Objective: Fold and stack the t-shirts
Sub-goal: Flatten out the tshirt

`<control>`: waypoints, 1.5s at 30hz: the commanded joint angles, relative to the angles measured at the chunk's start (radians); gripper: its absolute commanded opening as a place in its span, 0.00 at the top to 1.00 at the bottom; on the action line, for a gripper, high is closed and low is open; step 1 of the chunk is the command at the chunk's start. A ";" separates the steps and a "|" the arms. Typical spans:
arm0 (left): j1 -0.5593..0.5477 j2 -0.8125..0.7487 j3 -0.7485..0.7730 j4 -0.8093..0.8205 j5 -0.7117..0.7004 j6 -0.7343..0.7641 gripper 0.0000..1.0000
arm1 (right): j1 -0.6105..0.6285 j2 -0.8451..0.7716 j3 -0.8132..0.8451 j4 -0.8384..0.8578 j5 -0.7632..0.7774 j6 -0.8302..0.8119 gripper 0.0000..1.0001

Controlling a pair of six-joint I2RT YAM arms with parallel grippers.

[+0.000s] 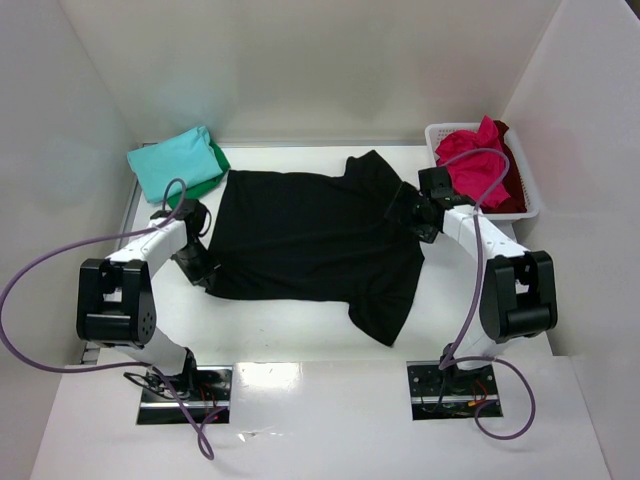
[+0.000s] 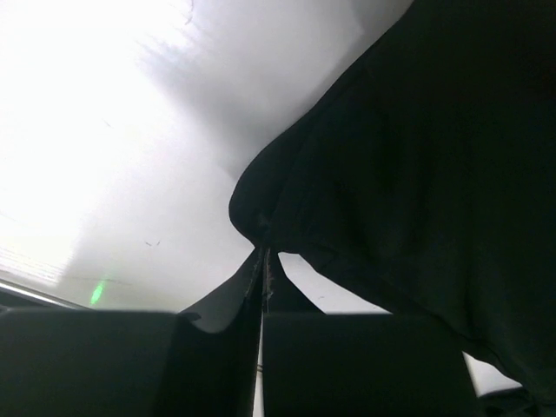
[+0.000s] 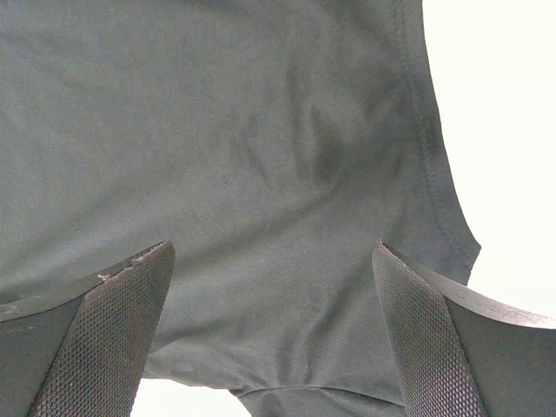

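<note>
Left fingers [image 1: 203, 272] are clamping shut on the near-left hem corner of the black soft-cloth short-sleeved t-shirt [image 1: 300, 235]. The left wrist view is showing cloth bunching right at the pinch.

Right fingers [image 1: 405, 213] are hanging wide open over the collar and shoulder end, gripping nothing. In the right wrist view both knurled pads [image 3: 434, 347] are straddling flat cloth with a stitched hem running along the right side.

The shirt is lying spread across the middle of the white desk [image 1: 290, 335], with its long axis running from the left edge to the right edge. Hem is at the left, collar at the right, one sleeve pointing to the far edge and one to the near edge. Each arm is sitting at its own end, and straightening the near-left hem corner looks like the step in hand.

- **Top view only:** the teal folded t-shirt [image 1: 172, 160] is lying on the green folded t-shirt [image 1: 215, 170] in the far-left corner. The pink-red crumpled t-shirt [image 1: 478, 160] and the dark red t-shirt [image 1: 512, 195] are sitting in the white plastic lattice basket [image 1: 533, 200] in the far-right corner.
- **Wrist views only:** these are giving the grip state, which the top view is too coarse to settle.
</note>
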 commanded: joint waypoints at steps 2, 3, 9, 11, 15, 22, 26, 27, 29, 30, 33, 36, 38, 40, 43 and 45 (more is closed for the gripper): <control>0.006 -0.007 -0.023 -0.044 0.006 -0.048 1.00 | -0.019 -0.053 -0.013 0.033 -0.015 -0.021 0.00; 0.006 -0.024 -0.023 -0.074 0.006 -0.057 1.00 | -0.019 -0.053 -0.013 0.033 -0.015 -0.022 0.00; 0.006 -0.114 -0.062 -0.145 -0.006 -0.092 1.00 | -0.019 -0.062 -0.013 0.033 -0.024 -0.022 0.00; 0.006 -0.143 -0.051 -0.190 -0.030 -0.104 1.00 | -0.019 -0.062 -0.022 0.033 -0.033 -0.022 0.00; 0.006 -0.173 -0.051 -0.225 -0.040 -0.105 1.00 | -0.019 -0.072 -0.031 0.042 -0.033 -0.022 0.00; 0.006 -0.193 -0.030 -0.235 0.031 -0.085 0.76 | -0.019 -0.082 -0.040 0.042 -0.033 -0.022 0.00; 0.006 -0.214 0.090 -0.248 0.041 -0.065 0.36 | -0.019 -0.072 0.027 0.033 -0.033 -0.052 0.00; 0.006 -0.214 0.158 -0.248 0.052 -0.050 0.26 | -0.019 -0.072 0.045 0.033 -0.033 -0.052 0.00; 0.006 -0.205 0.225 -0.222 0.052 -0.028 0.19 | -0.028 -0.043 0.085 0.033 -0.033 -0.075 0.00; 0.006 -0.193 0.254 -0.200 0.076 -0.008 0.16 | -0.028 -0.032 0.131 0.033 -0.045 -0.084 0.00; 0.006 -0.141 0.335 -0.087 0.087 0.076 0.09 | -0.028 0.036 0.225 0.062 -0.061 -0.136 0.00; 0.015 -0.052 0.406 0.057 0.115 0.168 0.07 | -0.028 0.138 0.346 0.062 -0.061 -0.193 0.00; 0.015 0.025 0.450 0.154 0.103 0.239 0.07 | -0.028 0.193 0.413 0.062 -0.045 -0.216 0.00; 0.015 0.109 0.516 0.234 0.064 0.286 0.07 | -0.028 0.263 0.485 0.091 -0.025 -0.247 0.00; 0.035 0.239 0.585 0.328 0.028 0.397 0.07 | -0.028 0.371 0.612 0.114 -0.016 -0.284 0.00; 0.046 0.308 0.631 0.349 -0.004 0.408 0.07 | -0.028 0.474 0.676 0.114 -0.002 -0.284 0.00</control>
